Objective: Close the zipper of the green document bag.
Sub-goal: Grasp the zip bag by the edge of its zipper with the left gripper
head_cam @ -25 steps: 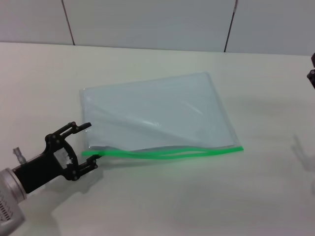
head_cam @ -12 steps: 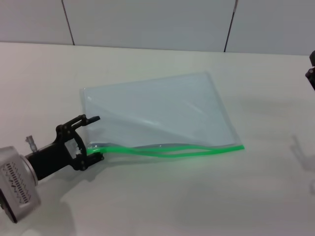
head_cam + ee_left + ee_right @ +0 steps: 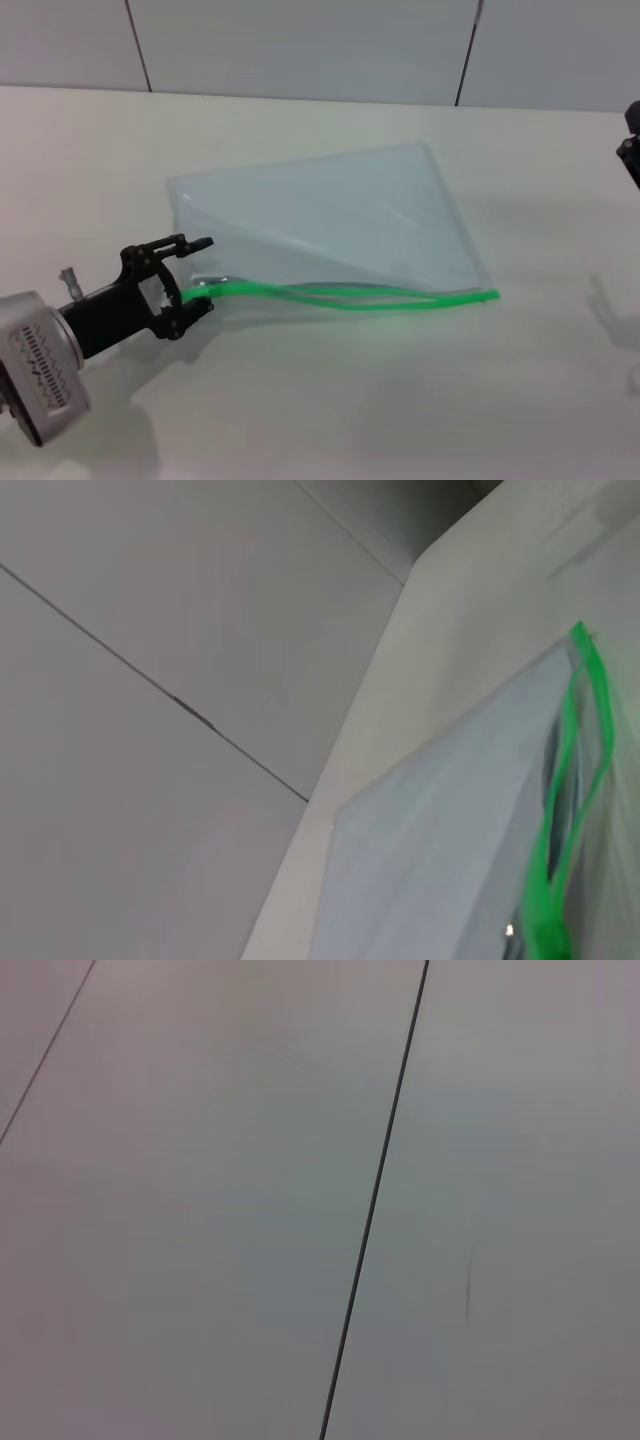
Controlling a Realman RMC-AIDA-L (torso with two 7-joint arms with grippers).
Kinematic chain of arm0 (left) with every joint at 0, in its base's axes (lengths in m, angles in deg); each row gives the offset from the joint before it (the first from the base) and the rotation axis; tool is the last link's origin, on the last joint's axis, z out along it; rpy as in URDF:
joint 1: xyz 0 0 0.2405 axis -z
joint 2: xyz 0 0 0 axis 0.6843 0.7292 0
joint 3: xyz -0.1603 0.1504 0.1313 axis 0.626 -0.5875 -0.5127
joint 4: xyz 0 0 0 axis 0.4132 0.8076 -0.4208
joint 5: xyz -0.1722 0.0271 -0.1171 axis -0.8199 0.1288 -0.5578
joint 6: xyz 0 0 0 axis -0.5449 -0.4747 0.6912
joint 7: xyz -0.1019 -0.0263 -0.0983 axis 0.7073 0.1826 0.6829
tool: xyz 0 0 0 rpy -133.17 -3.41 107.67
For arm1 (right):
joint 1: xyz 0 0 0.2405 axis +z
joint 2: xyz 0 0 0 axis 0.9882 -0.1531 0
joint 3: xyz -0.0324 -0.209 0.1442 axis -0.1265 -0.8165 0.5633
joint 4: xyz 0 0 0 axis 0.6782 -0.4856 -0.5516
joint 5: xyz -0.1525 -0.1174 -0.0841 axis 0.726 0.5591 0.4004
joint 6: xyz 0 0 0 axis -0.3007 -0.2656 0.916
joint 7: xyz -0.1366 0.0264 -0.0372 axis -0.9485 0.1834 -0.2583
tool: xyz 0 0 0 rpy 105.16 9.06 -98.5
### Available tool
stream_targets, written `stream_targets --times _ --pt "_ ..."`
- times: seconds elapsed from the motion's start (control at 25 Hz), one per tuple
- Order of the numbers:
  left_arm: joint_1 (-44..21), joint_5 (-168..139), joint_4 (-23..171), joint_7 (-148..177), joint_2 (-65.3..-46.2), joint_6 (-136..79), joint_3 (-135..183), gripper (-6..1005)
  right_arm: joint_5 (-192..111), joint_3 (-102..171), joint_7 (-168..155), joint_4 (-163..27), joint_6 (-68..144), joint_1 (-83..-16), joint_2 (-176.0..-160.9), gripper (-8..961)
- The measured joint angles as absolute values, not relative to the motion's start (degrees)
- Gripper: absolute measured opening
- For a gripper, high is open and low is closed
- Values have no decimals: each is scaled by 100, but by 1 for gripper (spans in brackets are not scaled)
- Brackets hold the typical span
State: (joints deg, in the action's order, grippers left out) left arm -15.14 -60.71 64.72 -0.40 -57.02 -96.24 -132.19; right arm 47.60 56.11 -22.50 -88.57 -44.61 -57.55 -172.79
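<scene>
Lying flat near the middle of the pale table (image 3: 320,420): the green document bag (image 3: 320,225), a translucent, pale bluish rectangle turned at an angle, one corner pointing away toward the wall (image 3: 300,45). Along its near long edge, the zipper (image 3: 350,297), a thin bright green strip, its two halves parted and bowed into a shallow wave, meeting at the right-hand corner. Same strip seen in the left wrist view (image 3: 565,810), gaping along its length, dull grey showing between the halves. Slider not clearly made out. A soft diagonal crease across the plastic. No brand, label or readable writing on the bag.

At the zipper's left end, the left hand (image 3: 198,272), black, fingers spread apart, lower finger touching the green strip's end, upper finger over the bag's left edge; nothing pinched between them. Behind it, a silver wrist body with a small grid-like mark, unreadable.

At the far right edge, only a dark sliver of the right hand (image 3: 632,140), raised, well apart from the bag; open or closed, cannot tell. Right wrist view: only grey wall panels with a dark seam.
</scene>
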Motion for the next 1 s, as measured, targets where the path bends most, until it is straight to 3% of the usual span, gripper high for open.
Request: stream_targets --times 0.32,0.56,1.0 --pt "-1417 -6065 6481 -82 -5707 -9422 -13219 407 4769 5600 -2260 -8857 -4459 -5755 -17285 869" --pt "-1416 -6076 6490 -84 -5712 -9412 -13212 195 4781 5430 -2282 -8841 -4456 -5715 -17276 867" --pt "-1408 -6066 6634 -5 -5689 -9753 -13220 63 5407 3843 -2308 -8465 -3947 -4822 -17247 863"
